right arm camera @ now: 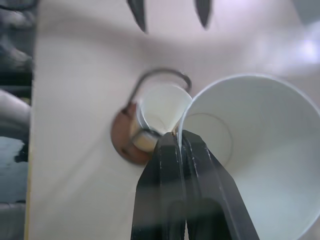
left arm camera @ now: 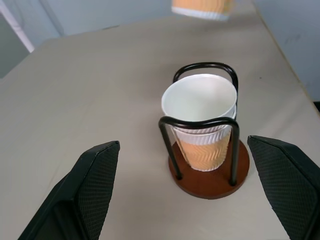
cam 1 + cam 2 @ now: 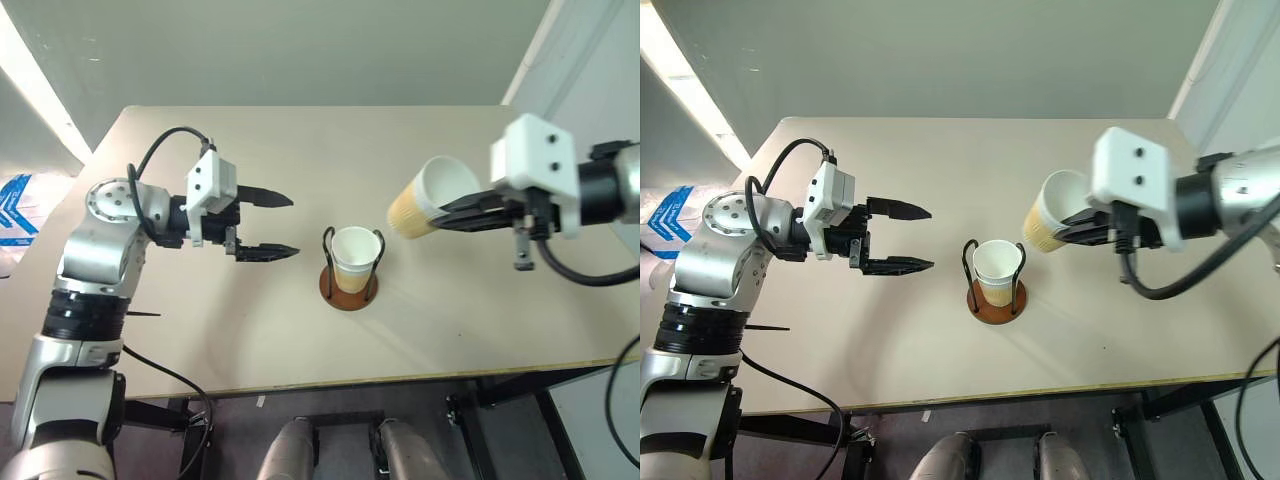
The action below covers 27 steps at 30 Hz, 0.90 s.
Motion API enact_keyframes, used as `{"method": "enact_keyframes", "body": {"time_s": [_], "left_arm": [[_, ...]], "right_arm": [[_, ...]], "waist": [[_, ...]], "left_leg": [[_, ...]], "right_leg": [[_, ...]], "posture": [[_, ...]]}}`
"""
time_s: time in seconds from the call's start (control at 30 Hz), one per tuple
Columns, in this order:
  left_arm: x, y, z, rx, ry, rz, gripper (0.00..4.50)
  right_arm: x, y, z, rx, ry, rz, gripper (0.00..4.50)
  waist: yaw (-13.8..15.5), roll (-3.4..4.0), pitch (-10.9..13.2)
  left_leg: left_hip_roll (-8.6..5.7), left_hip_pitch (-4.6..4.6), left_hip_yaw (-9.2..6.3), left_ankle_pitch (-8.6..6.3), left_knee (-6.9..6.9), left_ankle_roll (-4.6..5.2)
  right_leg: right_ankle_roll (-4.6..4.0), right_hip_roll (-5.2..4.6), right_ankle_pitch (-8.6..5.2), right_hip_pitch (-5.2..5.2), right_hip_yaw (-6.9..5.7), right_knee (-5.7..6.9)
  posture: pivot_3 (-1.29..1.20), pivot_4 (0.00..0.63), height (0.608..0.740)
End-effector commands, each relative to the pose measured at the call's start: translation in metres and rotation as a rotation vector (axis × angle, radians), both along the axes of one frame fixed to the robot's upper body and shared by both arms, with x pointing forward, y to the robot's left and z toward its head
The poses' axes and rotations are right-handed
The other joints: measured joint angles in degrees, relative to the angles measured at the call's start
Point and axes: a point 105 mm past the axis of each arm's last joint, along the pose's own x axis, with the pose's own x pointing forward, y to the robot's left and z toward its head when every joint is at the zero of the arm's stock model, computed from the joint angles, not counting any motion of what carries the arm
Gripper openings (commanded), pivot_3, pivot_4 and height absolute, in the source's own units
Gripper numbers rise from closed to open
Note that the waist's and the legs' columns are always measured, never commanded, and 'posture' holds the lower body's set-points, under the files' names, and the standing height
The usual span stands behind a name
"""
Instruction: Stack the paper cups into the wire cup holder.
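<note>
Your right gripper [image 3: 447, 213] carries a paper cup [image 3: 425, 208] in the air above the tan table [image 3: 200, 340], somewhat tilted: its long axis runs nearer upright than level, the tan bottom pointing toward the table's middle and the white mouth turned back toward the wrist. The two black fingers are closed tight on the cup's wall at the rim, one inside the mouth and one outside, as the right wrist view makes plain.

On the table below and to the left of that raised cup stands the wire cup holder [image 3: 349, 285], its reddish-brown disc flat on the surface and its two black wire loops upright. A stack of cups [image 3: 353, 258] already sits inside it, upright, mouth open to the ceiling, long axis vertical, between the loops. In the left wrist view two rims show, one nested in the other.

Your left gripper [image 3: 268, 224] hangs well above the table on the holder's other side, fingers spread wide and holding nothing. It points sideways at the holder, the fingertips near the closest wire loop but apart from it.

The held cup is clear of the holder, up and off to its right, not yet over the stacked cups' mouth.
</note>
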Motion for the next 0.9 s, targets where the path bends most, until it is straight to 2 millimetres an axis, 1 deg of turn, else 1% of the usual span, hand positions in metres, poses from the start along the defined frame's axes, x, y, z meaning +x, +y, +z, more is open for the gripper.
{"method": "enact_keyframes", "body": {"time_s": [0.03,0.17,0.43,0.57,0.8,0.9], "left_arm": [[0.0,0.001,0.012,-0.009,-0.059,0.009,4.5],[-0.001,0.0,0.011,-0.004,-0.065,0.012,4.5],[-0.003,0.0,0.01,-0.004,-0.069,0.024,4.5],[-0.006,0.001,0.01,-0.001,-0.067,0.029,4.5],[-0.006,0.001,0.009,-0.001,-0.063,0.034,4.5],[-0.005,-0.001,0.009,-0.004,-0.064,0.034,4.5]], "right_arm": [[0.007,0.012,0.003,-0.032,-0.051,0.04,0.03],[0.016,0.021,-0.001,-0.068,-0.064,0.08,0.03],[0.025,0.02,-0.021,-0.128,-0.039,0.105,0.03],[0.024,0.027,-0.028,-0.127,-0.009,0.134,0.03],[0.016,0.035,-0.025,-0.119,0.001,0.177,0.03],[0.015,0.036,-0.028,-0.133,0.003,0.185,0.03]], "waist": [[0.0,0.0,0.0],[0.0,0.0,0.0],[0.0,-0.01,0.0],[-0.1,0.0,0.0],[-0.1,-0.01,0.0],[-0.1,-0.01,0.0]], "left_leg": [[0.02,0.01,-0.01,0.0,0.0,0.0],[0.02,-0.04,-0.01,0.0,-0.03,-0.01],[0.05,-0.21,-0.01,0.07,-0.09,-0.12],[0.05,-0.2,-0.01,0.09,-0.16,-0.15],[0.06,-0.2,-0.01,0.12,-0.23,-0.2],[0.06,-0.2,-0.02,0.13,-0.23,-0.21]], "right_leg": [[-0.01,0.0,0.0,-0.02,-0.02,0.01],[-0.06,0.0,0.02,-0.13,-0.02,0.04],[-0.05,0.01,0.03,-0.32,-0.03,0.04],[-0.05,0.01,0.03,-0.32,-0.03,0.02],[-0.15,0.01,-0.01,-0.36,-0.04,0.05],[-0.19,0.01,-0.03,-0.36,-0.04,0.05]], "posture": [[0.0,0.15,0.74],[0.0,0.15,0.74],[0.0,0.15,0.74],[0.0,0.15,0.74],[0.0,0.15,0.74],[0.0,0.15,0.74]]}}
